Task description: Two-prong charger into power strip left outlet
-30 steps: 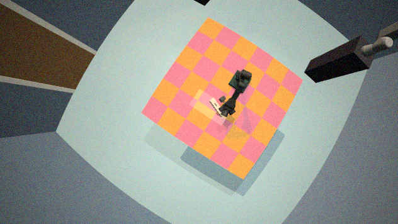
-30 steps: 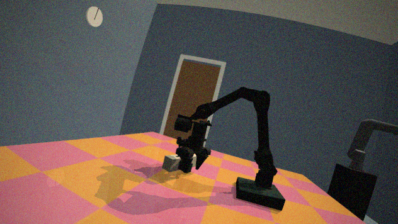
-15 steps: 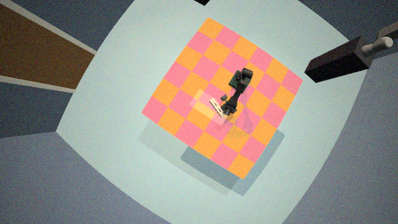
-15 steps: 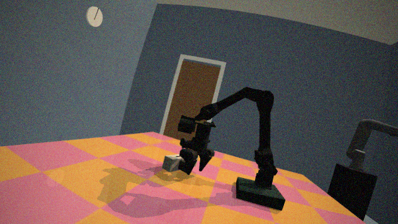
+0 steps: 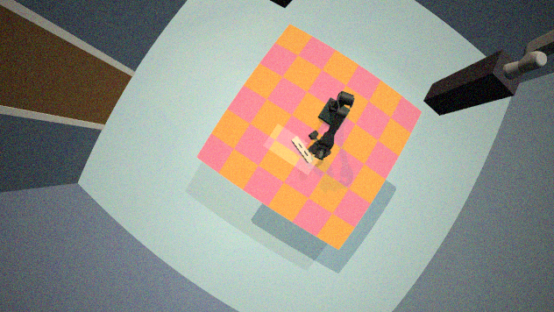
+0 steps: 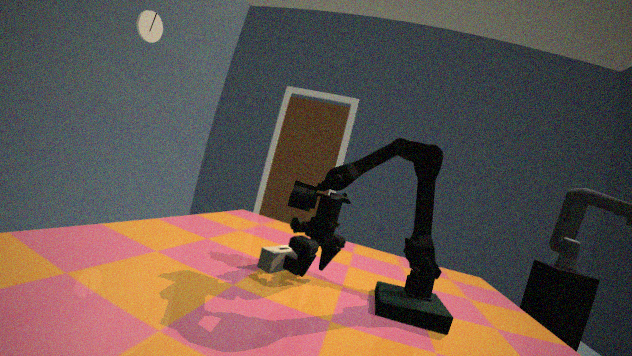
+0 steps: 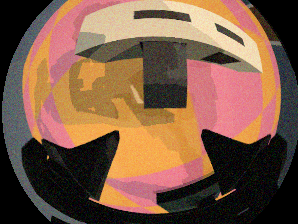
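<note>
The cream power strip (image 5: 296, 141) (image 6: 270, 259) (image 7: 110, 24) lies on the checkered table with two dark slots on its top. A dark block (image 7: 165, 80), seemingly the charger, shows at the strip's near side in the wrist view. Its upper end overlaps the strip's side there; whether they touch I cannot tell, and no prongs show. In the top and exterior views I cannot tell it from the dark arm. My gripper (image 5: 320, 152) (image 6: 311, 271) (image 7: 161, 135) is open and empty, beside the strip and low over the table. The block lies beyond the fingertips in the wrist view, not between them.
The pink and orange table (image 5: 238, 171) (image 6: 50, 250) carries the arm's dark base (image 6: 412, 312). The wrist camera housing (image 6: 302, 195) sticks out above the strip. A dark pedestal (image 5: 469, 85) (image 6: 560, 302) with a grey arm stands off the table's edge.
</note>
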`<state>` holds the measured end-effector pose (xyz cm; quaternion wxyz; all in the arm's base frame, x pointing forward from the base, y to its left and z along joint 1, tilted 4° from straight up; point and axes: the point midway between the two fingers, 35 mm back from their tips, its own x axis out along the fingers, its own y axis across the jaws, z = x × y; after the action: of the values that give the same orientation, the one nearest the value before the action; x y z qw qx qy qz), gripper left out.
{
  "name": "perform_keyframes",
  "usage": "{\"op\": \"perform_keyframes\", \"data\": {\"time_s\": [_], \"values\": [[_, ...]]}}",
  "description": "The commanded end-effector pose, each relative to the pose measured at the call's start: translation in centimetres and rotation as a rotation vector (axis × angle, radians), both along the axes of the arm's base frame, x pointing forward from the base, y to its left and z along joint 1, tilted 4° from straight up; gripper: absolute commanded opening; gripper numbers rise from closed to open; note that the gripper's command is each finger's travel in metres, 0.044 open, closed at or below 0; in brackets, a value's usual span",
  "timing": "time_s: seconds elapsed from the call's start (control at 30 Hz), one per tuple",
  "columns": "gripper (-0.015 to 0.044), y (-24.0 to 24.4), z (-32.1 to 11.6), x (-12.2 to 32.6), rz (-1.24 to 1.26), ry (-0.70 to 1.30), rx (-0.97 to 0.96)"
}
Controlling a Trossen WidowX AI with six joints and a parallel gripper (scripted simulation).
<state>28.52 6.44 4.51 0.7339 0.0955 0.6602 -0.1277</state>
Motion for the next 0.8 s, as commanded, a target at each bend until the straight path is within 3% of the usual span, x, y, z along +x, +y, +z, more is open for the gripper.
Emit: {"op": "perform_keyframes", "data": {"time_s": [0.0,0.17,0.77], "values": [[0.044,0.0,3.3,0.5,-0.036,-0.23,-0.094],[0.044,-0.3,7.0,0.6,-0.112,-0.485,-0.157],[0.044,-0.3,7.0,0.6,-0.112,-0.485,-0.157]]}}
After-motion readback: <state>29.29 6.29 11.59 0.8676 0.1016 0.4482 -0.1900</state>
